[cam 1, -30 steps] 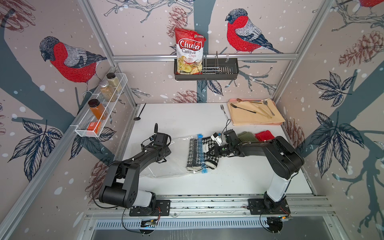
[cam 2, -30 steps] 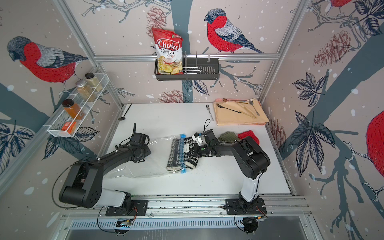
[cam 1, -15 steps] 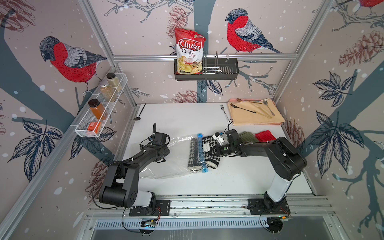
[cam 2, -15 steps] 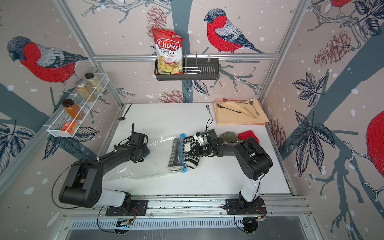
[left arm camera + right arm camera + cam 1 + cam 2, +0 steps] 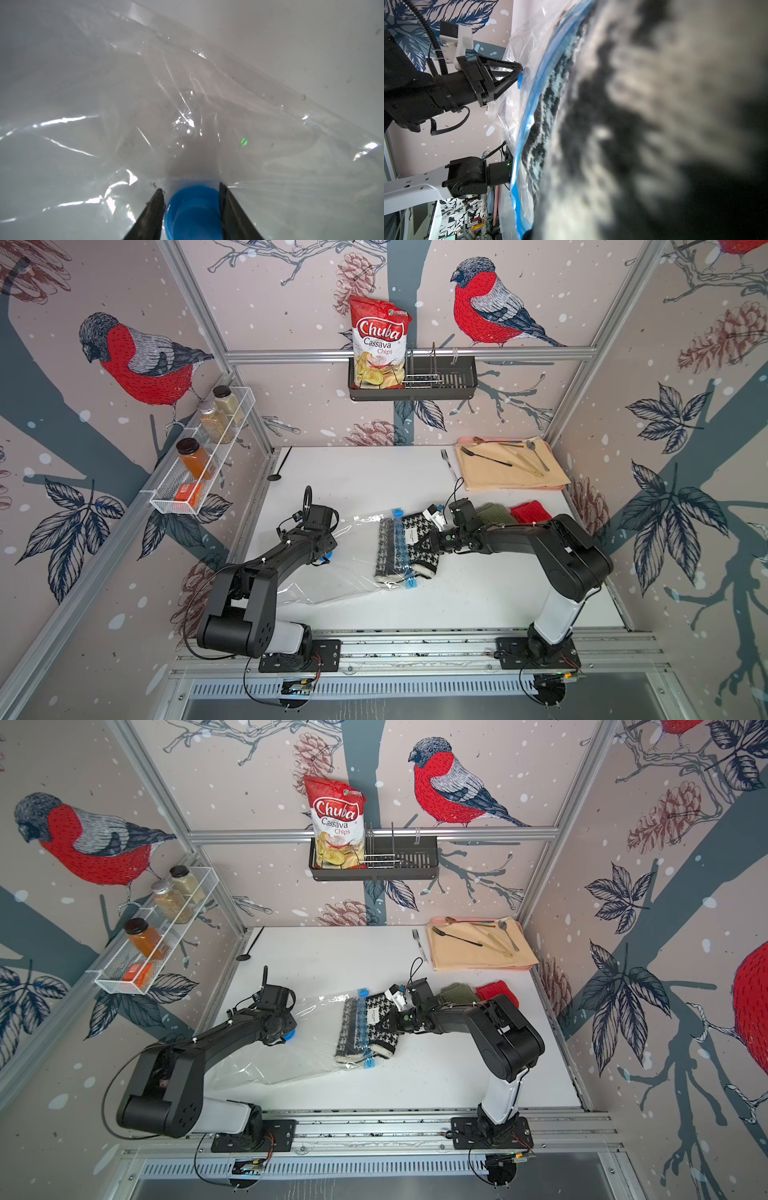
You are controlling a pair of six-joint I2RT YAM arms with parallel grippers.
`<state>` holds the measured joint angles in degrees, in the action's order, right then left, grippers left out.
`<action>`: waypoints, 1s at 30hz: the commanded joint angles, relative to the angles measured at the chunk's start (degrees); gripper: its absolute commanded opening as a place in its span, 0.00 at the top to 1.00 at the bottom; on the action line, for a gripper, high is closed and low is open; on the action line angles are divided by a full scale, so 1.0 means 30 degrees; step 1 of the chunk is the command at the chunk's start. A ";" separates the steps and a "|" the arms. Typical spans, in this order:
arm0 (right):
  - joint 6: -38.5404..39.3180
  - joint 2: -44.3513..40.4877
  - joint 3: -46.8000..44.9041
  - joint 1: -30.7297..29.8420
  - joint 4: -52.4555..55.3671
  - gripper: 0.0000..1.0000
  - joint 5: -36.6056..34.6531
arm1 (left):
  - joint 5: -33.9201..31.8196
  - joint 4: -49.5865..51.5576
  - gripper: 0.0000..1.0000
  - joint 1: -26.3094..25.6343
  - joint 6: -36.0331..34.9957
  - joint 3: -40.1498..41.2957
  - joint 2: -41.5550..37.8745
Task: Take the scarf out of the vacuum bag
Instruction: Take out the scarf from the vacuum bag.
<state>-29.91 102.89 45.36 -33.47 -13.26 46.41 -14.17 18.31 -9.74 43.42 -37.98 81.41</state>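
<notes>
Mid-extraction: right hand [image 5: 432, 540] clamped on scarf [image 5: 420, 558], half past zip strip [image 5: 401, 547]. Left hand [image 5: 190, 188] pinches valve [image 5: 193, 212], anchoring vacuum bag [image 5: 353, 547]. Next: pull scarf toward tabletop [image 5: 478, 593] right edge.

The scarf [image 5: 422, 556] lies half inside the vacuum bag [image 5: 345, 568] (bag stretching left) on the table [image 5: 374, 477].

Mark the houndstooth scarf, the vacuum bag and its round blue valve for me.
scarf [image 5: 423, 553]: in a top view, houndstooth part lying outside the bag.
vacuum bag [image 5: 332, 585]: in a top view, bare clear plastic away from the scarf.
blue valve [image 5: 193, 209]: left wrist view, middle of its round cap.
</notes>
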 commanded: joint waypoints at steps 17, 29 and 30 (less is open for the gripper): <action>0.0180 -0.1426 -0.0618 0.0486 0.0141 1.00 0.0350 | -0.0855 0.0196 0.54 0.0086 0.0132 -0.0044 -0.0072; 0.0510 -0.1720 -0.0795 0.0623 0.0669 1.00 -0.0442 | -0.0788 0.0298 0.53 0.0067 0.0236 -0.0228 0.0184; 0.0504 -0.1735 -0.0795 0.0608 0.0640 1.00 -0.0466 | -0.0727 0.0233 0.53 0.0059 0.0236 -0.0255 0.0269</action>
<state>-29.50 98.10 43.07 -31.75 -11.46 45.50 -15.18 18.48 -9.65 43.48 -38.26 81.82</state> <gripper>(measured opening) 0.117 0.467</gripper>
